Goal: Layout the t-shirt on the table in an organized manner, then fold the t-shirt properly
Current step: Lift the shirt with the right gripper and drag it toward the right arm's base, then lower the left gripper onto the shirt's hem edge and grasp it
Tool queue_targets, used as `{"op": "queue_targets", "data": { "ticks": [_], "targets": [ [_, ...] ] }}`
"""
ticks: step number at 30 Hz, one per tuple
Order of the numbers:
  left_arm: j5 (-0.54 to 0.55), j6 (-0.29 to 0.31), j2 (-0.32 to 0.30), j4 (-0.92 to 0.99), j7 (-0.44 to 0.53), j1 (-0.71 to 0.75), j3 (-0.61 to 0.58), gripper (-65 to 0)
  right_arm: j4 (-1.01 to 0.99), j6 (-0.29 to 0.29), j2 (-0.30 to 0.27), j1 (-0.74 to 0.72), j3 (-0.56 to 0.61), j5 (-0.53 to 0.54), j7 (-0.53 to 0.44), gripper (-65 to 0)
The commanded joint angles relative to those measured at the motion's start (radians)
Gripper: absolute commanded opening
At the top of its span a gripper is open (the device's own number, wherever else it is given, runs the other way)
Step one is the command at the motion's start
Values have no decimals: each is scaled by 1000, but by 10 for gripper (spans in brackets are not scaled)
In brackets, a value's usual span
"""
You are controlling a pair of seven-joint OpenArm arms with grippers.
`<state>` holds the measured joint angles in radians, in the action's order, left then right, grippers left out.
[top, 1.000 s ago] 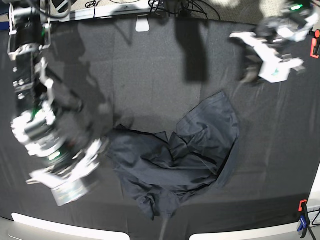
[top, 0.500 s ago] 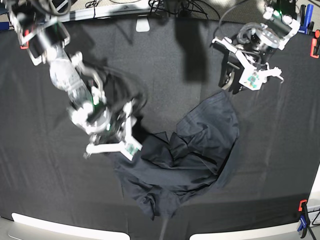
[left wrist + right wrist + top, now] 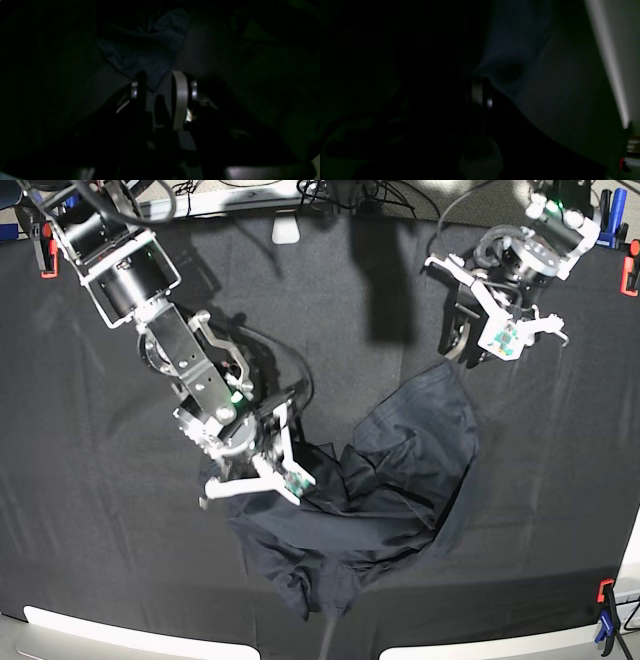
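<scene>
Layout is beginning: you are lowering the right gripper (image 3: 268,470) toward the crumpled t-shirt (image 3: 370,500); lifting and spreading comes next.

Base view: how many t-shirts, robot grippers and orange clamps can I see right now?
Dark charcoal-grey fabric t-shirt: 1
White-and-black robot grippers: 2, right gripper and left gripper
Orange clamps at the black cloth table corners: 3
Total: 6
</scene>
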<state>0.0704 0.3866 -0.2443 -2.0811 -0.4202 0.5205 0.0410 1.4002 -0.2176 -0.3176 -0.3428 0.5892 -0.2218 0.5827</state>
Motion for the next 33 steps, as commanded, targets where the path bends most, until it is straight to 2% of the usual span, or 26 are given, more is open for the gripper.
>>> {"op": "queue_targets", "data": {
  "ticks": [1, 3, 7, 10, 11, 15, 16, 18, 21, 29, 33],
  "targets": [
    [8, -5, -3, -17, 24, 0, 3, -500, 15, 48, -1, -57, -8, -20, -31, -650],
    [8, -5, -3, -16, 24, 0, 3, -500, 13, 74, -1, -100, -17, -17, -34, -650],
    [8, -5, -2, -16, 23, 0, 3, -500, -21, 77, 0, -184, -67, 8, -29, -650],
    [8, -5, -2, -5, 24, -2, 3, -500, -21, 64, 0, -204, -93, 130, 74, -650],
    [8, -5, -3, 5, 24, -4, 3, -500, -21, 27, -1, -206, -93, 174, 119, -650],
    [8, -5, -2, 56, 29, -11, 3, -499, -19, -179, 13, -203, -93, 383, 254, -456],
    [8, -5, -2, 71, 29, -11, 3, -500, -19, -228, 19, -203, -93, 429, 288, -438],
    [8, -5, -3, 103, 29, -11, 3, -500, -19, -269, 35, -200, -93, 487, 338, -435],
    [8, -5, -3, 134, 31, -11, 3, -500, -19, -293, 55, -183, -91, 484, 367, -435],
    [8, -5, -3, 136, 32, -11, 3, -500, -19, -299, 60, -111, -90, 483, 369, -435],
    [8, -5, -3, 136, 32, -11, 3, -500, -21, -299, 60, -100, -79, 385, 292, -436]
  ]
}}
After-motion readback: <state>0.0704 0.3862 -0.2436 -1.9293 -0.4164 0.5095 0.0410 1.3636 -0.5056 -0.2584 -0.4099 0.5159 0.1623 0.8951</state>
